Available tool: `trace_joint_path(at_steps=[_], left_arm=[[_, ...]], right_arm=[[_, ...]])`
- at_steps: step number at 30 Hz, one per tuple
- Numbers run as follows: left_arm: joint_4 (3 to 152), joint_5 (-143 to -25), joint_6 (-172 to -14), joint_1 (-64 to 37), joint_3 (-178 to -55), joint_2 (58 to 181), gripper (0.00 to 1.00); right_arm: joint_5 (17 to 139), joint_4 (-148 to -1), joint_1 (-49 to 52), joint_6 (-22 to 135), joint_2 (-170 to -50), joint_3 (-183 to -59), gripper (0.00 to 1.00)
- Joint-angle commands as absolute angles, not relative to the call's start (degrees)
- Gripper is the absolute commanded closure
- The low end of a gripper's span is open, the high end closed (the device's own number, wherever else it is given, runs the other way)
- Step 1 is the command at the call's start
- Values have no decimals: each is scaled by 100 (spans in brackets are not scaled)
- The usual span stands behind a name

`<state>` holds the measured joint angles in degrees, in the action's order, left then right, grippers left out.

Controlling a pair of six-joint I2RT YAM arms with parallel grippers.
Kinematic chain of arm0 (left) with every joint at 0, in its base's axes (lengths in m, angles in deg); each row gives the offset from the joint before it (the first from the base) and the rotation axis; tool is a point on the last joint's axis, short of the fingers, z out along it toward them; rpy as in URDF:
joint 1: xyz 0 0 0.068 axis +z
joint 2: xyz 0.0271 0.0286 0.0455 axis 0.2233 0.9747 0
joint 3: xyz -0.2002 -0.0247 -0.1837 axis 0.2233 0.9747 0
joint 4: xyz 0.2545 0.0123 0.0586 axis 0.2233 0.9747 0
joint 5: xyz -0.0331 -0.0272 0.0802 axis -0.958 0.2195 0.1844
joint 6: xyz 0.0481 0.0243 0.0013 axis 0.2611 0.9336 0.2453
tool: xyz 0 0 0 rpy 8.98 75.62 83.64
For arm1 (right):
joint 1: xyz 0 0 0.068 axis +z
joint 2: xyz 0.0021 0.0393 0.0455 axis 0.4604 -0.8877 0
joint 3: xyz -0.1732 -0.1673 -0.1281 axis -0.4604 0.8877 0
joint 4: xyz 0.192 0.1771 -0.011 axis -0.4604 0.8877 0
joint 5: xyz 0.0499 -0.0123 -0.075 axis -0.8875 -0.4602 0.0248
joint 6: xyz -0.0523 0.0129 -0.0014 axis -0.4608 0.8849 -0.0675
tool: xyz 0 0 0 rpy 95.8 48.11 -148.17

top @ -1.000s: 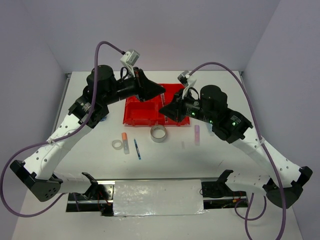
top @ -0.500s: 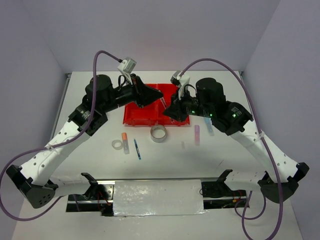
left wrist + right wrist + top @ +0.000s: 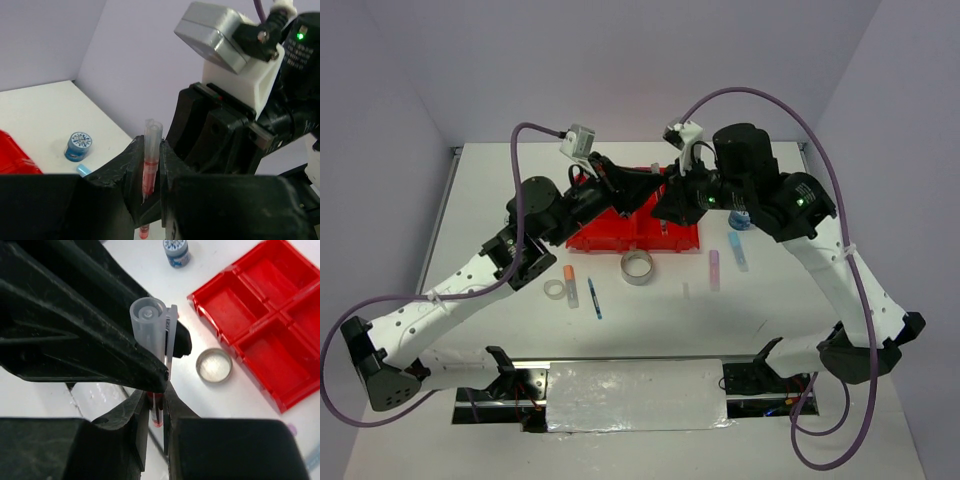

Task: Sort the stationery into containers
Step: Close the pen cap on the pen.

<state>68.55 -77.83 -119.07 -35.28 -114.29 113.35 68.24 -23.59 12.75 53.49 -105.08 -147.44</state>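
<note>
Pen (image 3: 152,131), one, red, clamped by left tool (image 3: 149,147) and right tool (image 3: 156,401), one tray (image 3: 272,315)

tray (image 3: 603,236) red | tape ring (image 3: 638,281) silvery-grey | stub (image 3: 568,271) orange | roll (image 3: 79,145) blue-patterned | pen (image 3: 149,165) red, clear cap

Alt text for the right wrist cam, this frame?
The right gripper clamps the lower end of a red pen, its clear cap pointing at the camera, and the left gripper closes on it from the upper left. Beyond: a red tray, a silvery tape ring beside it, a blue-patterned roll.
</note>
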Motion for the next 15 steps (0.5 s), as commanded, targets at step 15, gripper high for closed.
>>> trace_joint_path(at_steps=[15], left_arm=[[10194,-7583,-11825,-3966,-12193,11309,100]], right_arm=[[5960,-7120,871,6593,-9012,-12907,100]])
